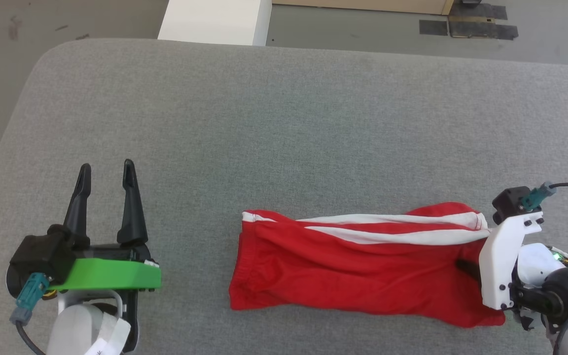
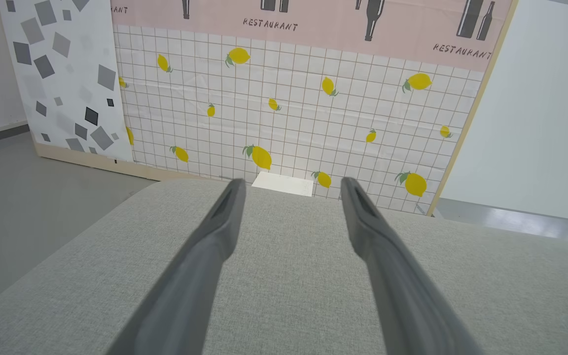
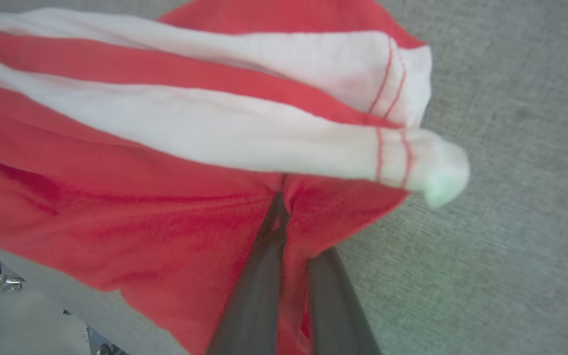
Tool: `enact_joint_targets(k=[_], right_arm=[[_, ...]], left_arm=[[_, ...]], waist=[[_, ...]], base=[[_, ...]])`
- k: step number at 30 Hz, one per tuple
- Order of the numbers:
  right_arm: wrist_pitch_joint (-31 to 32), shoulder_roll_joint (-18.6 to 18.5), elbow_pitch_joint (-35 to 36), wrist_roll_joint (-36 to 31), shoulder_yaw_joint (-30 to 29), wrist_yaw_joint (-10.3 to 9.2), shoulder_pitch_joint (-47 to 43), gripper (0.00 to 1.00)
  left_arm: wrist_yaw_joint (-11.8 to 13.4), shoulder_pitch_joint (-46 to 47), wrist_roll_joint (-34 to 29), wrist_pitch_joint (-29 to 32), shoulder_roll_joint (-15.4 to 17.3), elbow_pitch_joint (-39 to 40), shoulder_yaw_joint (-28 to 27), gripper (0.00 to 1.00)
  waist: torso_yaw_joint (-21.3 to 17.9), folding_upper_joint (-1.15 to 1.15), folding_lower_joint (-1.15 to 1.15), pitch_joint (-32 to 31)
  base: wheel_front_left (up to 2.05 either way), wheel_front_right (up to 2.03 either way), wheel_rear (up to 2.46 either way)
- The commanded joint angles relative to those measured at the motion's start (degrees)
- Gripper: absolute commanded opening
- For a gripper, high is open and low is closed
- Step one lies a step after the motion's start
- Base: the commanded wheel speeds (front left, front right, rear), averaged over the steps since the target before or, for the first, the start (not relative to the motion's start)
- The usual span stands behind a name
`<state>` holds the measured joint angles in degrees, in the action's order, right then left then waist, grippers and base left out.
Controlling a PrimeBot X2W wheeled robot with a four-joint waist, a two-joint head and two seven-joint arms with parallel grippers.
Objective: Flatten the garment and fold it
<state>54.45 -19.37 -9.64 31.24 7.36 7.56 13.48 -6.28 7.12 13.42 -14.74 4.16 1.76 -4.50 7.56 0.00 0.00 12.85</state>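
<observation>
1. The red shorts (image 1: pixel 343 266) lie on the grey cloth-covered table (image 1: pixel 284 123), at about 4 o'clock in the head view. They are stretched long from 9 o'clock to 3 o'clock.
2. Their gathered waistband end points to 9 o'clock. Two white stripes (image 1: pixel 387 227) run along the 12 o'clock edge toward the hem at 3 o'clock. The cloth is creased and not flat.
3. The right gripper (image 1: pixel 464 266) sits at the 3 o'clock end of the shorts, with its white wrist bracket (image 1: pixel 503 256) just beside the hem.
4. In the right wrist view, the right gripper (image 3: pixel 279 217) has its two dark fingers (image 3: pixel 259 291) drawn together on a fold of red cloth. One finger lies over the cloth and the other under it, so it pinches the shorts (image 3: pixel 116 197) near the hem.
5. The striped hem corner (image 3: pixel 432 172) is raised off the table (image 3: pixel 511 246) at about 2 o'clock from the pinch.
6. The left gripper (image 1: pixel 106 166) is at 8 o'clock in the head view, well apart from the shorts. It points to 12 o'clock and has a green mount (image 1: pixel 109 273) behind it.
7. In the left wrist view, the left gripper (image 2: pixel 292 182) has its fingers spread wide with nothing between them, above bare table (image 2: pixel 289 276).
8. A white block (image 1: pixel 215 22) stands beyond the table's 12 o'clock edge. Behind it, in the left wrist view, is a tiled backdrop with lemons (image 2: pixel 289 98).
</observation>
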Motion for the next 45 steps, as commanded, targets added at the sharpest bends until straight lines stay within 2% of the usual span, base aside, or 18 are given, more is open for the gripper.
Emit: enact_joint_targets(k=[1,9,18,23,28,36,41,45], right_arm=[[0.84,0.55,-1.51,0.00,0.35,-0.08,-1.36,0.00],[1.77,-0.42,-0.98,-1.36,-6.05,-0.08,-1.76,0.00],[4.32,-2.31,-2.16,-6.69,-17.80,-0.08,-2.73,0.00],[5.63,-2.48,-1.88,-9.62,-20.59,-0.08,-2.09,0.00],[8.19,-3.90,2.31,-11.21,-16.94,-0.08,-2.23,0.00],[17.81,-5.44,13.87,-9.10,-9.67,-0.08,-2.64,0.00],[21.26,-4.68,20.09,-7.11,-4.32,-0.08,-2.51,0.00],[22.54,-3.53,22.05,-5.87,-0.11,-0.08,-2.16,0.00]], left_arm=[[-0.39,-0.47,-0.31,-0.26,-0.20,-0.12,-0.15,1.00],[-0.84,-1.20,-0.66,-0.26,-0.61,-0.50,-0.63,1.00],[-1.05,-1.39,-0.63,-0.26,-0.86,-0.75,-0.72,1.00],[-1.11,-1.15,-0.55,-0.26,-0.94,-1.16,-0.57,1.00],[-1.15,-1.32,-0.44,-0.26,-0.99,-1.70,-0.56,1.00],[-1.18,-1.95,-0.30,-0.26,-1.09,-2.41,-0.32,1.00],[-1.19,-1.85,-0.04,-0.26,-1.15,-2.73,-0.03,1.00],[-1.19,-1.74,0.24,-0.26,-1.18,-2.81,-0.02,1.00]], waist=[[-0.06,0.00,0.00,-0.18],[-0.54,0.00,0.00,-1.28],[-1.32,0.00,0.00,-1.29],[-1.56,0.00,0.00,-1.25],[-2.06,0.00,0.00,-1.78],[-2.68,0.00,0.00,-3.26],[-2.34,0.00,0.00,-3.64],[-1.88,0.00,0.00,-3.55]], base=[[0.00,0.00,0.00],[0.00,0.00,0.00],[0.00,0.00,0.00],[0.00,0.00,0.00],[0.00,0.00,0.00],[0.00,0.00,0.00],[0.00,0.00,0.00],[0.00,0.00,0.00]])
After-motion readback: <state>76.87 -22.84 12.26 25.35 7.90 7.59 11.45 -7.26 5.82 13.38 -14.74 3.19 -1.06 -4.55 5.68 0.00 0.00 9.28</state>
